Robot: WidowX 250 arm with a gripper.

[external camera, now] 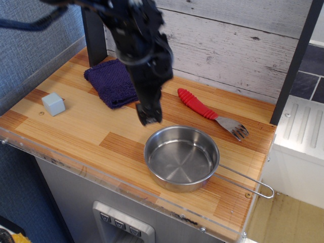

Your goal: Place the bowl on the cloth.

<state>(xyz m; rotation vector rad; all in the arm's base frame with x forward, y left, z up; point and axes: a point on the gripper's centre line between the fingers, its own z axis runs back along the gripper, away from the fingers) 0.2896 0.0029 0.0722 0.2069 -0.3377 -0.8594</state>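
A wooden plank counter (76,126) with a clear plastic front lip sits against a whitewashed board wall (228,45), with blue-grey textured wallpaper on the left side.

Nearest the camera, below and to the right of the claw (149,115), the stainless-steel bowl (182,158) stands upright on the counter near the front edge. It holds nothing; its ridged flat bottom shows bare. Its thin wire loop handle (248,183) runs off to the right, away from the claw.

The claw hangs just past the bowl's far-left rim, above the wood, not touching the bowl. Its tips point downward; motion blur and the angle hide the gap, so whether it is open or closed cannot be told. The black arm (139,45) rises from the claw up and to the left, leaning across the scene.

Well left of the claw sits a small pale blue-grey cube (53,104). To the right and a little farther back lies a red-handled fork (210,113), tines toward the right.

Behind the claw to the left, the dark purple cloth (109,81) lies flat near the wall, its right part covered by the arm.
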